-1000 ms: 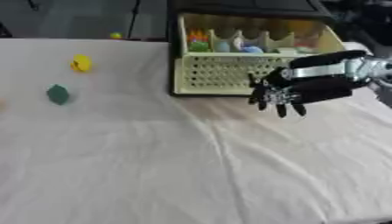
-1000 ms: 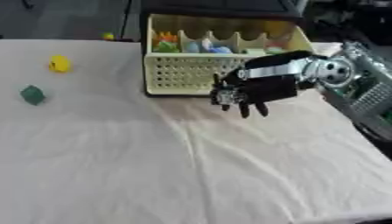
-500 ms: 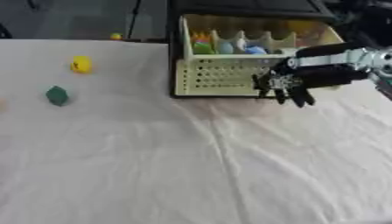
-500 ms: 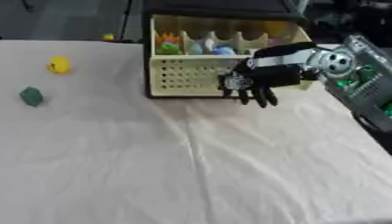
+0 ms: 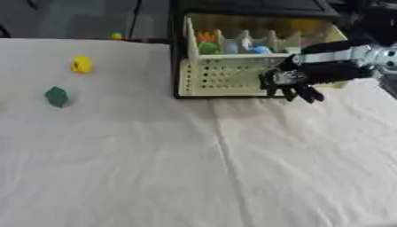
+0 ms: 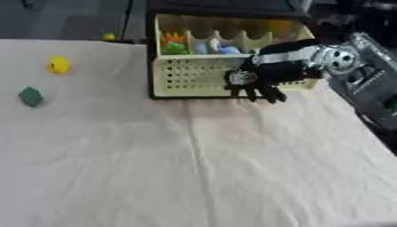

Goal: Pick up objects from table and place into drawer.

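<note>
Right hand (image 6: pixel 256 82) hangs at the near front wall of the drawer (image 5: pixel 232 80), fingers relaxed and pointing down, holding nothing. Several coloured items lie inside the drawer. On the table (image 5: pixel 194 168), far left, a yellow object (image 5: pixel 81 64) and a green object (image 5: pixel 56 96) lie apart.

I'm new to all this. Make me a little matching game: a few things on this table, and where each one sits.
Things:
1. yellow object
2. green object
3. right hand
4. drawer

Places:
A. against the drawer's front wall
B. far left of the cloth, farther back
C. far edge of the table, holding coloured items
D. far left of the cloth, nearer the camera

Pairs: 1-B, 2-D, 3-A, 4-C
</note>
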### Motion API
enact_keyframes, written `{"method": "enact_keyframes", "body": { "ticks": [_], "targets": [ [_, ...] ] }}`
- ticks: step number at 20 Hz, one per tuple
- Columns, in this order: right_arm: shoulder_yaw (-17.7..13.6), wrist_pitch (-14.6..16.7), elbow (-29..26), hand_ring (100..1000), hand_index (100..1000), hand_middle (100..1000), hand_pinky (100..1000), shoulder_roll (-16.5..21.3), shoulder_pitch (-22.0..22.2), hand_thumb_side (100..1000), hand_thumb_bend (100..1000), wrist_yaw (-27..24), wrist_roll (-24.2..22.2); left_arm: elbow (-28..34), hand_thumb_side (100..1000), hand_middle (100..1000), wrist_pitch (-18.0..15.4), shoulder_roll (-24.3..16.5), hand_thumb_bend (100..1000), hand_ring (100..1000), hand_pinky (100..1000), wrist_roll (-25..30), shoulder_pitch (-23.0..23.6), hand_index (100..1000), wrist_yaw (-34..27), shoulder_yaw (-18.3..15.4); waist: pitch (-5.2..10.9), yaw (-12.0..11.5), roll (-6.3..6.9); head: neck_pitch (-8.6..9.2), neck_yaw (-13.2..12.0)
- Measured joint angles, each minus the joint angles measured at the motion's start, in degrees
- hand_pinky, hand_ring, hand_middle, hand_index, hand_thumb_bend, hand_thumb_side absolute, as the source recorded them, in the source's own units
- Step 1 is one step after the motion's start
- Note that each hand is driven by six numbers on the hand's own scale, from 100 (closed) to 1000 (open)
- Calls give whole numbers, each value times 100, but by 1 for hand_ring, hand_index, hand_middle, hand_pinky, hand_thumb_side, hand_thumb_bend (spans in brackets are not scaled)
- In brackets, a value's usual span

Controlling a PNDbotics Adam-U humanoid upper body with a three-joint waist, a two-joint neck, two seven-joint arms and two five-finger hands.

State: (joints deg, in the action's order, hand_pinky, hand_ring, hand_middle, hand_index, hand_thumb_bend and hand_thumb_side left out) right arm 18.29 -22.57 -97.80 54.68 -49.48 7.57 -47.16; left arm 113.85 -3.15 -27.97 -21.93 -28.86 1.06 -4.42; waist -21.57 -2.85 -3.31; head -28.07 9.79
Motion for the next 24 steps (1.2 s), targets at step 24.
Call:
{"method": "enact_keyframes", "body": {
  "ticks": [24],
  "targets": [
    [110, -220, 339, 590, 866, 705, 448, -415, -544, 1000, 100, -42, 217, 0, 953, 806, 20, 33, 100, 602, 405, 89, -47, 814, -71, 0, -6, -71, -107, -3, 318]
  ]
}}
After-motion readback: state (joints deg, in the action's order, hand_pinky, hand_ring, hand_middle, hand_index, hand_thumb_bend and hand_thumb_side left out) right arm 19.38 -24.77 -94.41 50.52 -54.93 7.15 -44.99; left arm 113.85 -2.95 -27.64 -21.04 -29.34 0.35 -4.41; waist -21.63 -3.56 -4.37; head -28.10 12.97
